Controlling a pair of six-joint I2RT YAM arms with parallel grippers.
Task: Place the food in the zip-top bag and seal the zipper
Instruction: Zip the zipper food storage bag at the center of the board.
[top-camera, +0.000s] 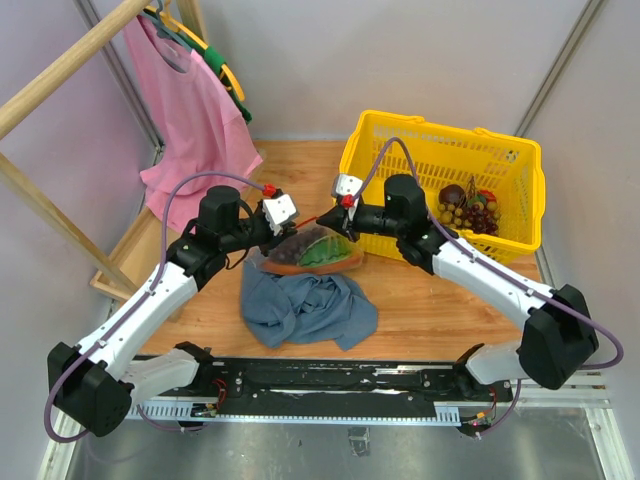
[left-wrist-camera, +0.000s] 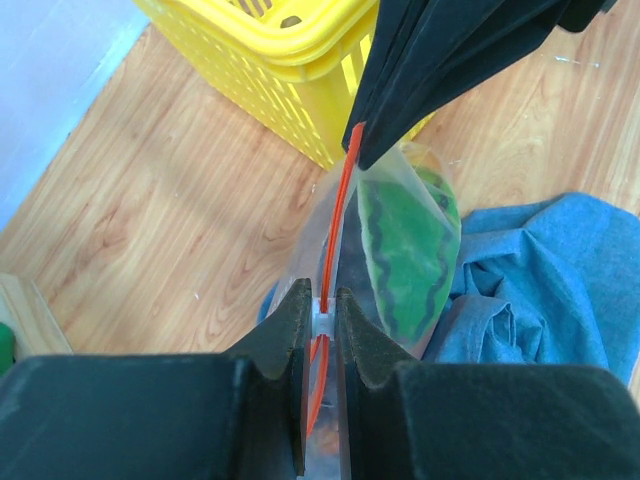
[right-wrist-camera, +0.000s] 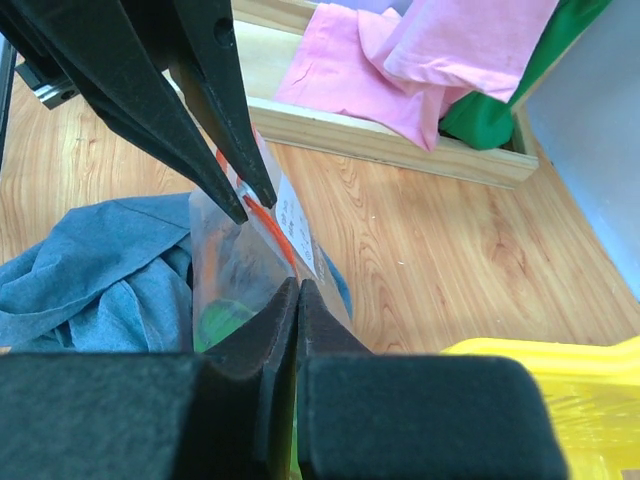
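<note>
The zip-top bag (top-camera: 312, 252) hangs off the table, held up by its mouth edge between the two grippers. Its orange-red zipper (left-wrist-camera: 341, 205) runs as a thin line from one pinch to the other. The left gripper (left-wrist-camera: 322, 303) has its fingers closed narrowly on the whitish slider partway along that strip. The right gripper (right-wrist-camera: 298, 292) is clamped tight on one end, just across from the left fingertips.

Below the fingers, inside the clear plastic, sit the purple grapes (top-camera: 287, 252) and the fruit wedge (left-wrist-camera: 405, 250), its striped green rind facing outward. A white label (right-wrist-camera: 295, 228) on the bag lies right beside the left fingertips; its print is too small to read.

Beneath the bag is a crumpled blue-grey cloth (top-camera: 305, 305), touching its lower side. Behind the right gripper stands a yellow basket (top-camera: 372, 135) holding a brownish-green grape bunch (top-camera: 465, 215) and a dark round fruit (top-camera: 452, 193). A pink shirt (top-camera: 190, 110) hangs well beyond the left gripper.
</note>
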